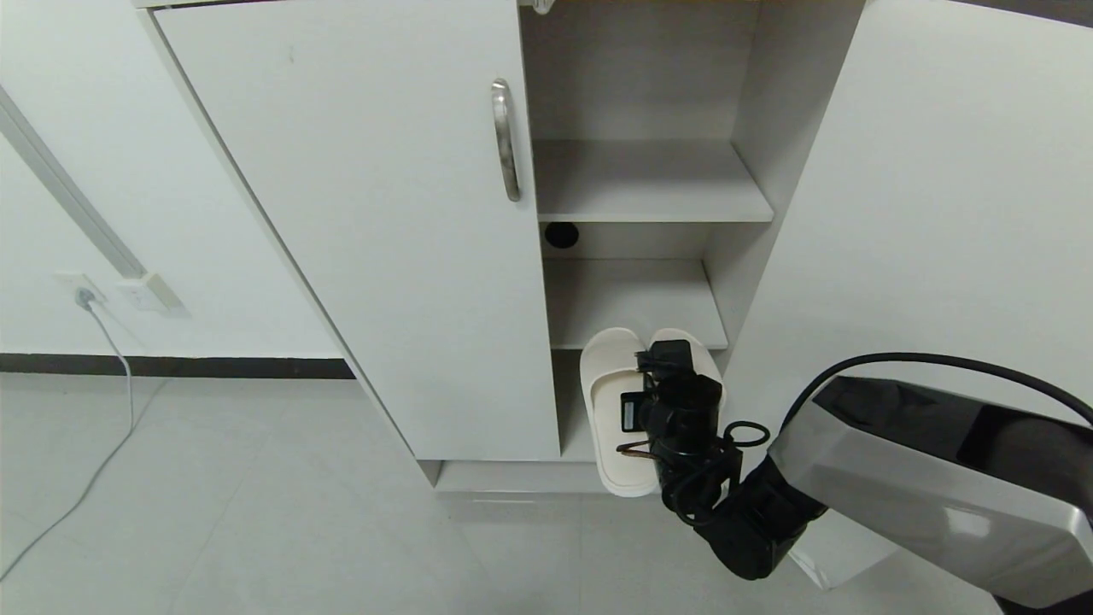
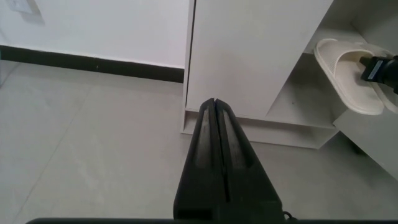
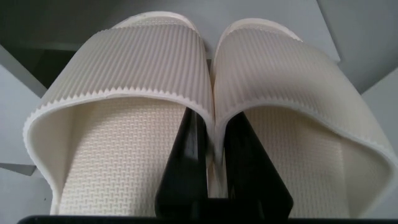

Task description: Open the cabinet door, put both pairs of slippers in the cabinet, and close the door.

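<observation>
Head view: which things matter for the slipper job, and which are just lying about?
Job:
- pair of white slippers, clamped in the right gripper
- cabinet
- open door
- closed door

Lying about:
- wall socket
- grey cable plugged into it

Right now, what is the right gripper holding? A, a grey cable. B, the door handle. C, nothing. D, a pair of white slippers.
D: the right gripper is shut on the touching inner edges of both slippers, holding them in front of the open cabinet.
</observation>
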You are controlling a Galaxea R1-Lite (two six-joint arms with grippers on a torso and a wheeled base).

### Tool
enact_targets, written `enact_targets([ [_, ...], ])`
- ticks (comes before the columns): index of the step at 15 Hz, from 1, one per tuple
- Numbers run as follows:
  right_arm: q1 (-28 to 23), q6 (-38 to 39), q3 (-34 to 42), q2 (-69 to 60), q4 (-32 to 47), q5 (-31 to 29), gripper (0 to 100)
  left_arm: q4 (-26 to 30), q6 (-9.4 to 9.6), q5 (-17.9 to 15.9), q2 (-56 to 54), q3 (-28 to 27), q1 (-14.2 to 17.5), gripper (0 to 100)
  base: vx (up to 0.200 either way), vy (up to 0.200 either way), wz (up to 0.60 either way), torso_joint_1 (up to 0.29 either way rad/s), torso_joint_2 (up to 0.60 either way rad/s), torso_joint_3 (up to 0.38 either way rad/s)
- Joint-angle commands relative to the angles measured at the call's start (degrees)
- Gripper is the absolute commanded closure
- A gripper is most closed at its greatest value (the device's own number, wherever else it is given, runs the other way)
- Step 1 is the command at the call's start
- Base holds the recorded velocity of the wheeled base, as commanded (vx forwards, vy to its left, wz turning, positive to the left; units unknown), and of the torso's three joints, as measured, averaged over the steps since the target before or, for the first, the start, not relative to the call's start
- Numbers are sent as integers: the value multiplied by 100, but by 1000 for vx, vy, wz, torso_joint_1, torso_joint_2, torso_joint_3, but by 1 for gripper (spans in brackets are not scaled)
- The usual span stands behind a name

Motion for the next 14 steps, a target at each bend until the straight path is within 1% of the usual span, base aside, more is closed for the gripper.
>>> enact_targets([
  [1,2,2,7,9,-24,0,100,-1,-1,4,7,1,0,100,0,0,0,0,0,0],
  [2,2,2,7,9,-24,0,100,-1,-1,4,7,1,0,100,0,0,0,0,0,0],
  [10,2,-16,7,18,-41,-9,100,-1,-1,-4,7,1,0,100,200,0,0,0,2,1],
  [13,2,-16,16,18,-24,123,100,-1,-1,4,7,1,0,100,200,0,0,2,2,-1],
  [14,-16,-16,-11,18,-15,149,100,-1,-10,13,7,1,0,100,0,0,0,0,0,0],
])
